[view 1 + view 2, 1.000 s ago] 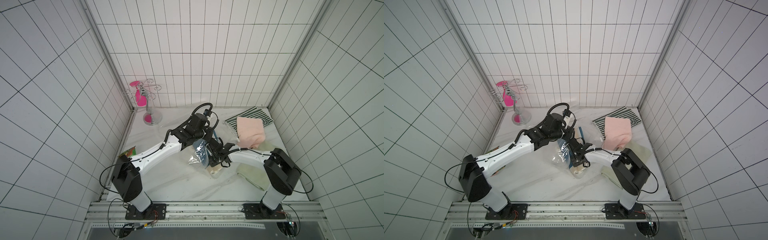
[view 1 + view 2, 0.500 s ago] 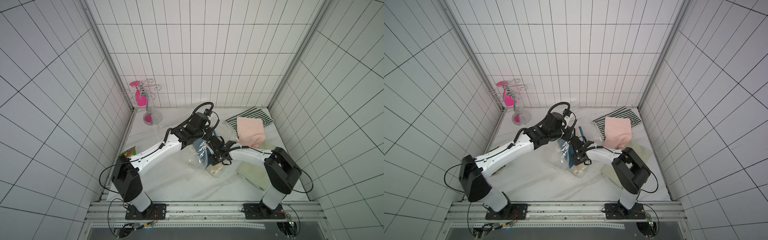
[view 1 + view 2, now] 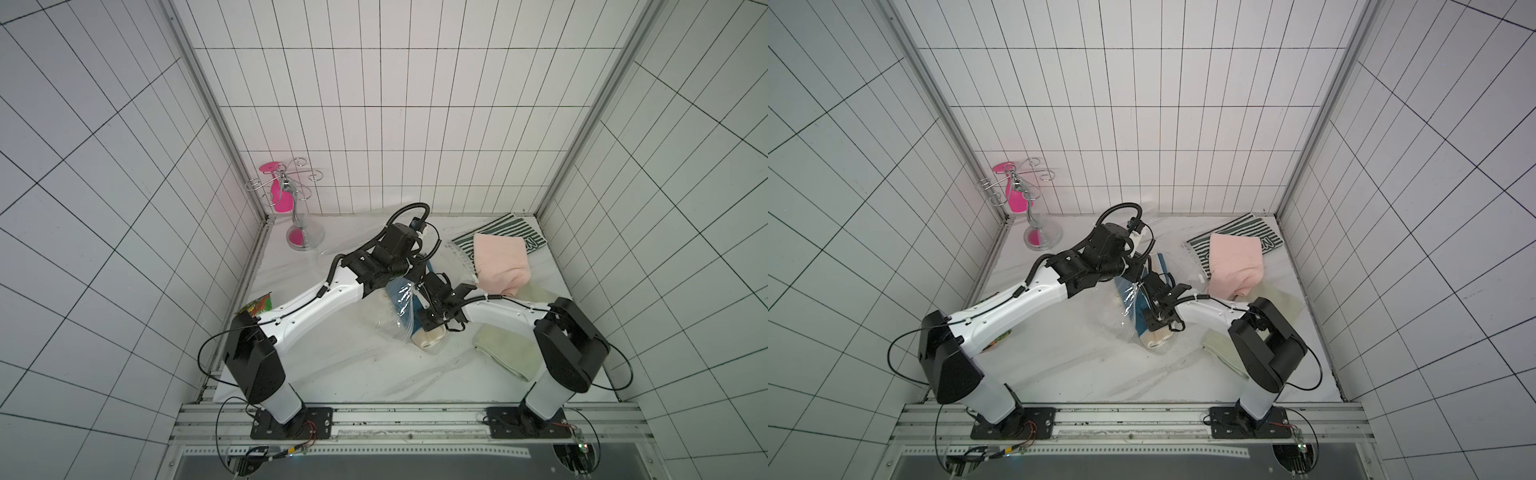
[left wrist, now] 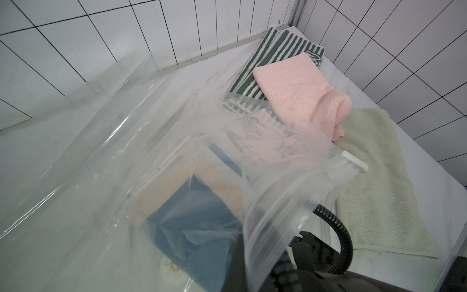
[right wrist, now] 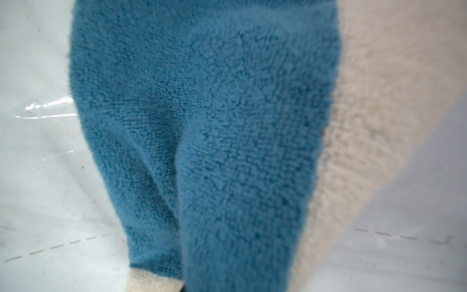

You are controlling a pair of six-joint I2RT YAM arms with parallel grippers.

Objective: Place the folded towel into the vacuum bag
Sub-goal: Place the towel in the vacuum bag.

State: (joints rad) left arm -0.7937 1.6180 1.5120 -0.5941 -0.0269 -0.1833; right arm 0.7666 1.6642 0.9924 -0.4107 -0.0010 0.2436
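Left gripper [image 3: 412, 272], pressed together, pinches the raised zip edge of the vacuum bag [image 4: 75, 177] beside the pink towel [image 3: 498, 266]. Right gripper [image 3: 430, 289] reaches into the bag's mouth; whether it grips I cannot tell. Folded towel [image 5: 202, 126], blue, lies inside the bag on a cream towel [image 5: 366, 113].

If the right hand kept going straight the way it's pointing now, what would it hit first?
The blue towel: it fills the right wrist view directly ahead of the right hand, probably touching it, inside the vacuum bag. Depth is unclear.
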